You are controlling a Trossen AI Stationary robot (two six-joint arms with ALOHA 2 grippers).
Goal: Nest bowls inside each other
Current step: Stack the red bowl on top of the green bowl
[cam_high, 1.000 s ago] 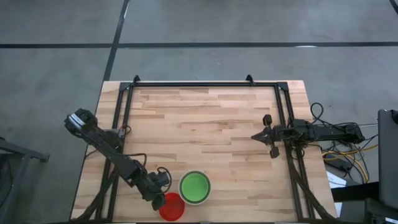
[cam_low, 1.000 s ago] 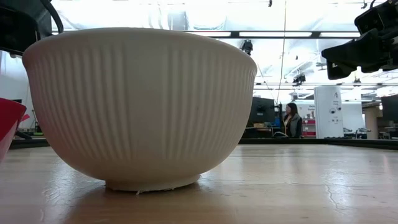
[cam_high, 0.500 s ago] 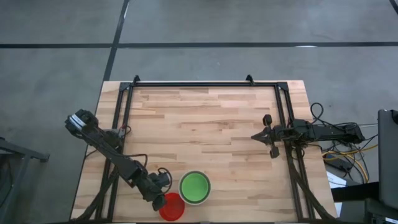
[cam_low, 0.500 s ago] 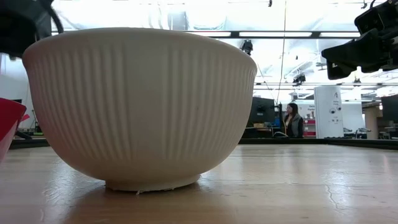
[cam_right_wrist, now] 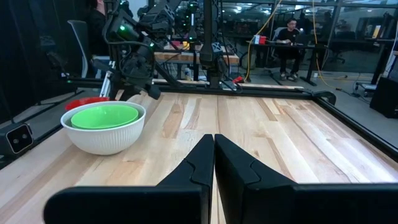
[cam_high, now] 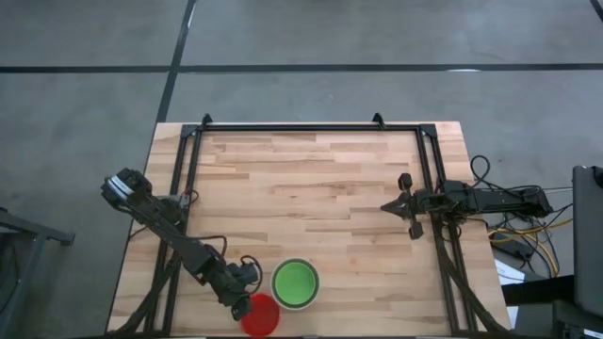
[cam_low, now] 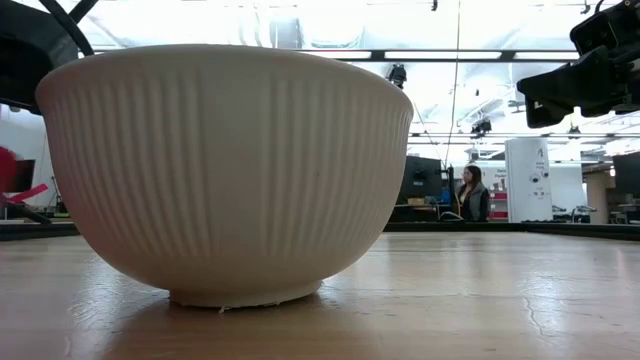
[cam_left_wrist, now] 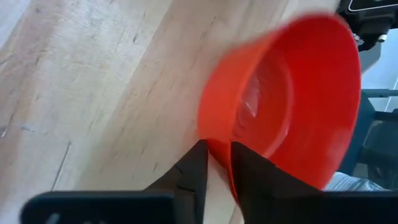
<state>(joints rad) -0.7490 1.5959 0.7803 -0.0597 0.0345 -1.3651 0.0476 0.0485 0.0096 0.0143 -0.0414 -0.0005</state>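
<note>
A red bowl (cam_high: 260,316) is at the table's near edge, tilted in the left wrist view (cam_left_wrist: 280,106). My left gripper (cam_left_wrist: 217,152) is shut on it, reaching in from the left (cam_high: 245,299). Just to its right stands the white ribbed bowl (cam_high: 314,294) on its foot, with a green bowl (cam_high: 296,282) nested inside. The white bowl fills the low view (cam_low: 225,170). My right gripper (cam_right_wrist: 214,146) waits shut at the table's right side (cam_high: 400,205), holding nothing. My left gripper pinches the red bowl's wall at the rim (cam_left_wrist: 219,144), one finger (cam_left_wrist: 196,168) outside and the other (cam_left_wrist: 249,177) inside. The fingers slant down from the table's left. The bowl is tilted in the hold; whether its base touches the table I cannot tell.
A black frame (cam_high: 301,126) runs round the tabletop. Bare wood (cam_high: 311,188) lies across the middle and far part of the table. Cables (cam_high: 528,231) hang off the right edge. A person (cam_low: 468,193) sits in the room far behind.
The red bowl has tipped: in the low view its wall, large at the left edge before, now shows small and higher. My left arm has barely shifted. The white bowl with the green one has stayed put.
</note>
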